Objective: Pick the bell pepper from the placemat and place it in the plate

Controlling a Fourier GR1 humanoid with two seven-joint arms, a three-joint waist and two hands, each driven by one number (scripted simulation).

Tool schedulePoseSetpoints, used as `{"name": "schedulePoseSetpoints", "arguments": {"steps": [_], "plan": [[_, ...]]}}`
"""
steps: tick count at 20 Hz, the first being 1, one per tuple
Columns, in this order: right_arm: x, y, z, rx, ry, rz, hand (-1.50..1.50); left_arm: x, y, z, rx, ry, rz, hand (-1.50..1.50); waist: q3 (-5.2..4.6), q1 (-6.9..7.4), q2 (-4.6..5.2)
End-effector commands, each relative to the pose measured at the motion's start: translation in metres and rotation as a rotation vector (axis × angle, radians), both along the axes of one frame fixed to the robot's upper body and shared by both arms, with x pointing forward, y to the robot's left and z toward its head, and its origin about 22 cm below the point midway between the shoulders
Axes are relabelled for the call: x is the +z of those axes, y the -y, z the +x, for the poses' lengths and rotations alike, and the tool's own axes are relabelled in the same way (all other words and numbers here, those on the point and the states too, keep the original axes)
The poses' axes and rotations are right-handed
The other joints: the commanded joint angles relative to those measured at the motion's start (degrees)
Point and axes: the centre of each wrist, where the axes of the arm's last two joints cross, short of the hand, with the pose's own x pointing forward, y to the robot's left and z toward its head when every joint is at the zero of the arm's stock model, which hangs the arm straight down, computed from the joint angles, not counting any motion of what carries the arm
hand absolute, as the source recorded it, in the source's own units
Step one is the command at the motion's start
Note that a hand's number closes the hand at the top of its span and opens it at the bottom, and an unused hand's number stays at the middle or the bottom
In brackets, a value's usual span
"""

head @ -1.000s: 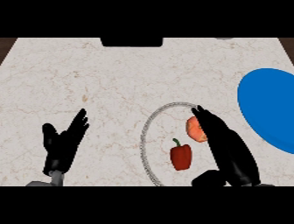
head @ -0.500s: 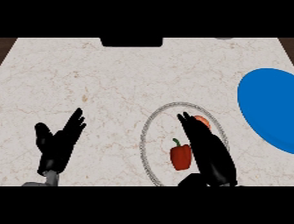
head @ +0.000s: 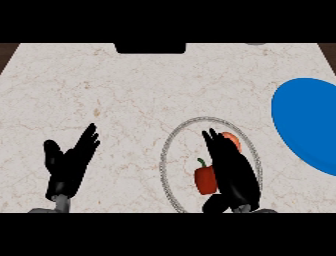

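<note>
Left hand: you are looking at the left hand (head: 69, 164) resting at the lower left, fingers up and spread wide, holding nothing.
Placemat: you are seeing the round placemat (head: 163, 159) lying as a grey ring on the counter (head: 127, 90), near the lower edge.
Bell pepper: the red bell pepper (head: 206, 179) is sitting inside that ring, not yet lifted.
Right hand: the right hand (head: 231, 167) is hovering just beside the pepper on its right, fingers stretched out and not closing round it; a red-orange thing (head: 234, 139) is peeking out behind the fingertips.
Plate: the blue plate (head: 315, 125) is waiting at the right, apart from the ring, carrying nothing.
Progress: you are judging the grasp, the lift and the placing as all remaining.
</note>
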Motion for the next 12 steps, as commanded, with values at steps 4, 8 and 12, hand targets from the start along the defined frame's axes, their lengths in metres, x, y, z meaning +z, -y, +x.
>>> {"name": "schedulePoseSetpoints", "arguments": {"steps": [4, 8, 12], "plan": [[-0.012, -0.004, 0.005, -0.003, -0.026, 0.004, -1.5, 0.008, -0.012, -0.007, -0.007, -0.002, 0.006, 0.0, 0.01, 0.03, -0.01], [-0.04, 0.009, 0.006, 0.031, -0.058, -0.034, -1.5, -0.014, 0.008, -0.006, -0.016, 0.016, -0.011, 0.0, 0.0, -0.05, 0.02], [-0.05, -0.007, 0.009, 0.111, -0.112, -0.112, 1.5, -0.02, 0.003, 0.006, -0.004, -0.004, -0.002, 0.0, -0.02, -0.15, 0.08]]}}
